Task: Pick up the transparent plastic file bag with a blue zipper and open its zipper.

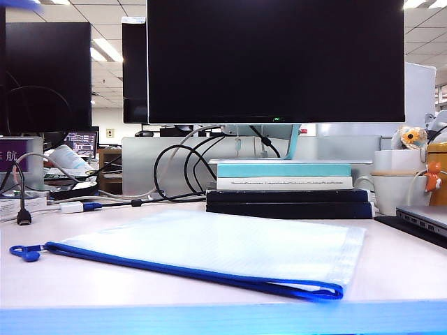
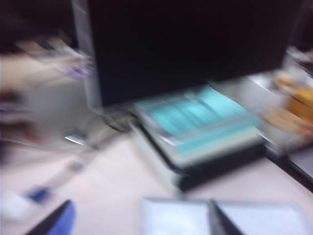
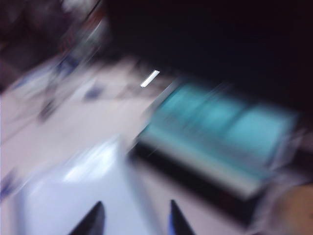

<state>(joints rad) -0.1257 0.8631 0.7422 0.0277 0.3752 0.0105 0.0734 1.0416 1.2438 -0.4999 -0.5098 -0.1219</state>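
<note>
A large dark monitor [image 1: 275, 61] fills the upper centre, with a second monitor [image 1: 38, 73] at upper left. Ceiling light panels [image 1: 106, 49] glow between them. Stacked books [image 1: 286, 187] and looping black cables [image 1: 178, 167] sit mid-frame on the pale bench [image 1: 405, 269].

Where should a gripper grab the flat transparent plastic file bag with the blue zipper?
Probably the blue loop pull at the blue zipper's left end, from above: it juts past the transparent plastic file bag, which lies flat on the desk.
</note>
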